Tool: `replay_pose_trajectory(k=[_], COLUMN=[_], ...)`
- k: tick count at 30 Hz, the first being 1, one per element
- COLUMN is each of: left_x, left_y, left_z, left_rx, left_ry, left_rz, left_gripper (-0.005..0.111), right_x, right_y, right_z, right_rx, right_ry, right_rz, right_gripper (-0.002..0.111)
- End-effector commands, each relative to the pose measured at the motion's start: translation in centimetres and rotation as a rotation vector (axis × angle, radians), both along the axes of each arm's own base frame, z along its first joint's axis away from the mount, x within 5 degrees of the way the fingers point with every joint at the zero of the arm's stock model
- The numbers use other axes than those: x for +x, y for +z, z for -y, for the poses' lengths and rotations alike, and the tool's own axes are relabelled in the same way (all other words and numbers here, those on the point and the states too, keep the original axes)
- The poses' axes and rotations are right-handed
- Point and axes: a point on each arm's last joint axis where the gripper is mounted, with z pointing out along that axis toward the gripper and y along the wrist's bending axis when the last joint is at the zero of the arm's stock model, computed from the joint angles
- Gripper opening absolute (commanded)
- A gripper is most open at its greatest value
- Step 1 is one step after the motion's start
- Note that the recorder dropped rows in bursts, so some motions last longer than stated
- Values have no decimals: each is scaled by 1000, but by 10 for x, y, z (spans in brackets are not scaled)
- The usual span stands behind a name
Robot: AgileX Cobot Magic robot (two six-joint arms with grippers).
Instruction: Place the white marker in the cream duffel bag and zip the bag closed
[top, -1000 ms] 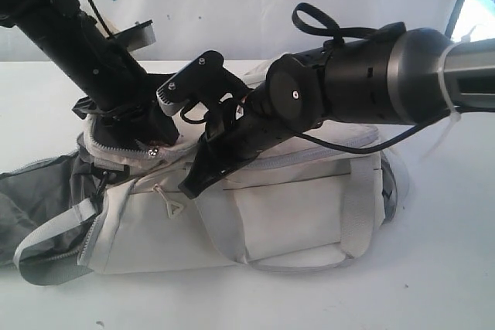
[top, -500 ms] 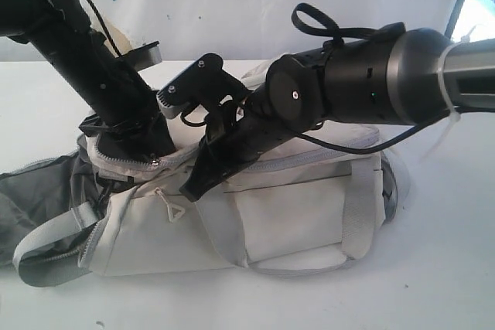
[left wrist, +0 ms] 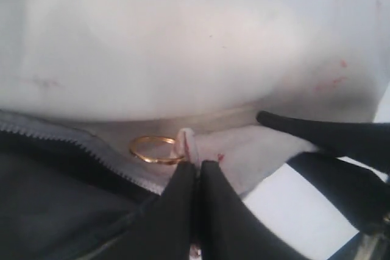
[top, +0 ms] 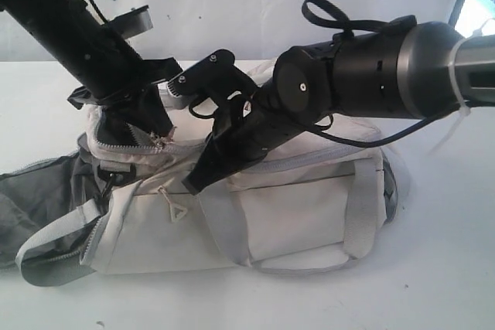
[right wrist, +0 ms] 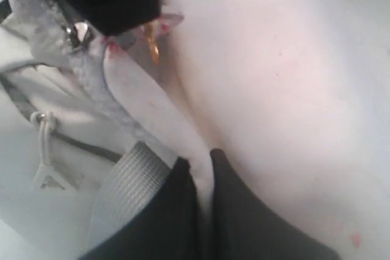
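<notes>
The cream duffel bag (top: 294,214) lies on its side on the white table. Its left end is open and dark grey lining (top: 35,191) spills out. My left gripper (top: 160,141) (left wrist: 198,165) is shut on a small pinkish fabric tab (left wrist: 186,141) at the zipper end, beside a gold ring (left wrist: 152,149). My right gripper (top: 193,185) (right wrist: 201,162) is shut on a fold of the bag's cream fabric (right wrist: 204,144), close to the grey webbing strap (right wrist: 125,187). The zipper teeth (right wrist: 91,74) run between the two grippers. The white marker is out of view.
A grey strap loop (top: 46,245) lies on the table (top: 441,268) at the bag's left end. A cord pull (top: 175,208) hangs on the front pocket. The right arm's thick body (top: 363,75) spans above the bag. A white backdrop (top: 232,5) stands behind.
The left arm has risen and drawn the zipper end of the bag up with it. The right gripper has stayed at about the same height, still pinching the fabric.
</notes>
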Motion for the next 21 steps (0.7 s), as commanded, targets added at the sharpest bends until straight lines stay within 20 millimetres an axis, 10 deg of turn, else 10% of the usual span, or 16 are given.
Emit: replay_pose_trajectory(k=[1, 21], left_x=[-7, -17], left_y=[22, 40], left_z=[-5, -31], left_rx=[-15, 9], left_ry=[39, 333], left_rz=[20, 135], left_gripper=[0, 0], right_x=[3, 2], right_y=[0, -5], right_z=[8, 13], right_rx=[-4, 9], right_ry=[-55, -157], right_rz=[-56, -155], right_gripper=[0, 0])
